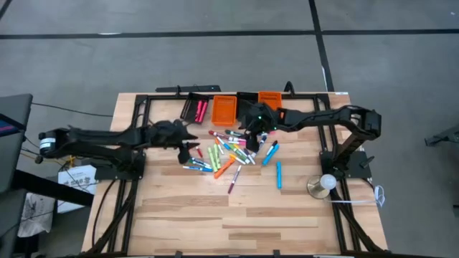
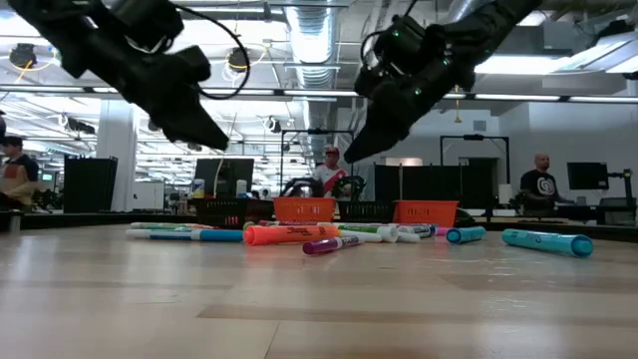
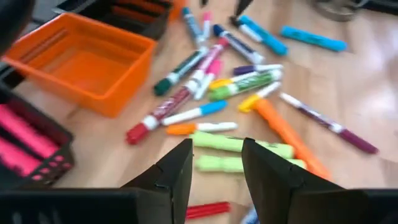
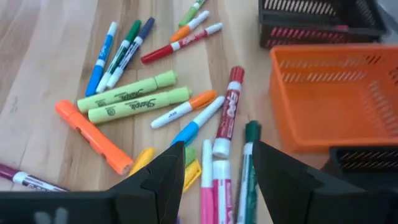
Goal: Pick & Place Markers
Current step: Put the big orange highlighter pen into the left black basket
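**Both grippers hang empty over the marker pile**

On the left of the wooden table (image 1: 179,215), the left gripper (image 1: 192,149) hangs above the pile's left edge, clear of the surface in the low view. Its fingers (image 3: 177,174) stand partly apart with nothing between them.

The markers (image 1: 231,152) lie scattered across the table's middle, nearer the far edge; two blue ones (image 1: 278,174) lie apart toward the right. Just beyond the pile, along the far edge, sit a black bin (image 1: 195,109) holding pink markers, an orange bin (image 1: 224,109), and a second orange bin (image 1: 270,98).

The right gripper (image 1: 252,136) hangs above the pile's far right part, its fingers (image 4: 163,174) spread fairly wide and empty.
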`<action>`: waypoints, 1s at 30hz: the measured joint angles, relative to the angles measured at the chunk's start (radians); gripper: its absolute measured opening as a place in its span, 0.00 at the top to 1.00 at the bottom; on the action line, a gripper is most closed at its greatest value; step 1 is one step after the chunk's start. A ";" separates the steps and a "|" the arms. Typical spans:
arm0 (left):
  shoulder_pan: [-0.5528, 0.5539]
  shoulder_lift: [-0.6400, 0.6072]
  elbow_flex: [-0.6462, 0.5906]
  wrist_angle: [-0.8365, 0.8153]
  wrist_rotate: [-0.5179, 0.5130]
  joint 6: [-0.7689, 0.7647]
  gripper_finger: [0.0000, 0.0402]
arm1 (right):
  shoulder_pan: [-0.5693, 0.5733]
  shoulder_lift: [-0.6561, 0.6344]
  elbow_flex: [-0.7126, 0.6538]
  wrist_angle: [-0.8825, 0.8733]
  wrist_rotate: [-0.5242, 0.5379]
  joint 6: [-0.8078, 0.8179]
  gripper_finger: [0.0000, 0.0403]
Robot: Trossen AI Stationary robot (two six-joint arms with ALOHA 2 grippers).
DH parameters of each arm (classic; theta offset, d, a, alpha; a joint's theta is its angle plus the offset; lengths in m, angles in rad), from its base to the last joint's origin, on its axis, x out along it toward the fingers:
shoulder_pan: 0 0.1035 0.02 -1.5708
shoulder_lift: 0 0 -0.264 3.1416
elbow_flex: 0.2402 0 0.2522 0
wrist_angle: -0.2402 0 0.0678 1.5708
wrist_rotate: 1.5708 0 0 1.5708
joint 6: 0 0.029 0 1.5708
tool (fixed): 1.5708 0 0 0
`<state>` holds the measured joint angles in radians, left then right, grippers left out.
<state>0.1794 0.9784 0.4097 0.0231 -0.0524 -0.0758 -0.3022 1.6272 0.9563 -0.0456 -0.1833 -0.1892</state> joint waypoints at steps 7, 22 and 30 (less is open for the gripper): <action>-0.080 -0.007 -0.035 0.001 0.001 0.002 0.66 | 0.067 0.000 -0.034 0.109 -0.004 0.004 0.56; -0.086 0.285 -0.034 0.308 -0.065 0.191 0.66 | 0.049 -0.001 -0.034 -0.202 0.000 -0.089 0.56; -0.088 0.270 -0.034 0.308 -0.067 0.167 0.66 | -0.017 -0.110 -0.186 -0.251 0.048 -0.059 0.56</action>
<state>0.0910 1.2482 0.3752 0.3312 -0.1196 0.0908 -0.3188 1.5176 0.7703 -0.2971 -0.1354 -0.2485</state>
